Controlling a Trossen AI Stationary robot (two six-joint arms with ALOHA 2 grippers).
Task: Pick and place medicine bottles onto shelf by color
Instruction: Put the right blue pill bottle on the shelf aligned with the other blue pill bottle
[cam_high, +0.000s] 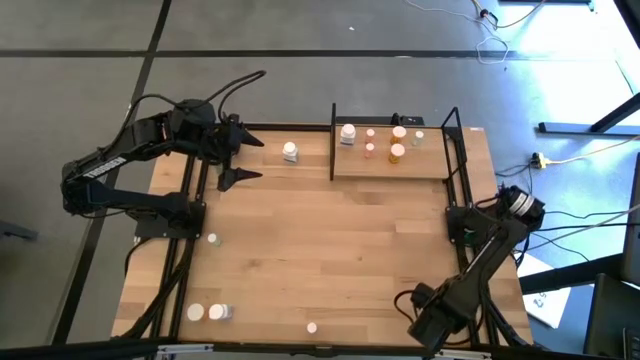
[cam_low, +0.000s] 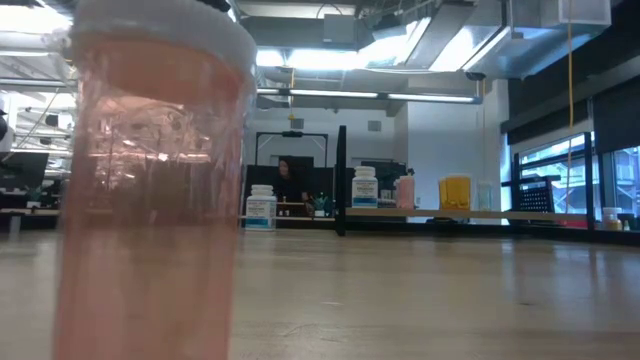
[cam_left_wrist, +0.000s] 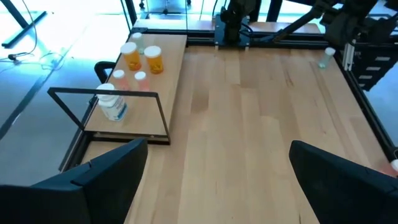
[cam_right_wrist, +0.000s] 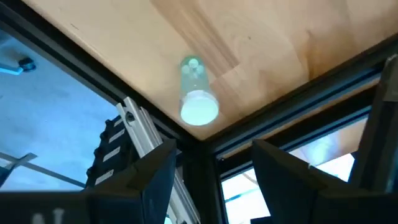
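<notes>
We judge the sorting roughly half done. On the shelf (cam_high: 400, 165) we count about six medicine bottles: a large white one (cam_high: 348, 133) by its left post, two small pinkish ones (cam_high: 370, 141), a white-capped amber one (cam_high: 399, 133), an orange one (cam_high: 397, 153) and a small pale one (cam_high: 418, 138). Left on the wooden tabletop (cam_high: 330, 250) are a white bottle (cam_high: 290, 152) just outside the shelf's left post, a small one (cam_high: 213, 239) near the left edge, a pair (cam_high: 208, 313) at the near left corner and one (cam_high: 312, 327) at the near edge.

The left gripper (cam_high: 243, 160) hovers near the far left, beside the lone white bottle, jaws wide and empty. The right gripper (cam_high: 425, 322) sits low at the near right corner, jaws apart with nothing between them.

Both wrist views show a pale green bottle (cam_right_wrist: 196, 93) standing by the table's corner, which we cannot find from above. The low view alone shows a pinkish bottle (cam_low: 150, 180) up close, and a person far behind. The left wrist view (cam_left_wrist: 217, 180) gives the shelf from its end, so the bottles' colours read more clearly.
</notes>
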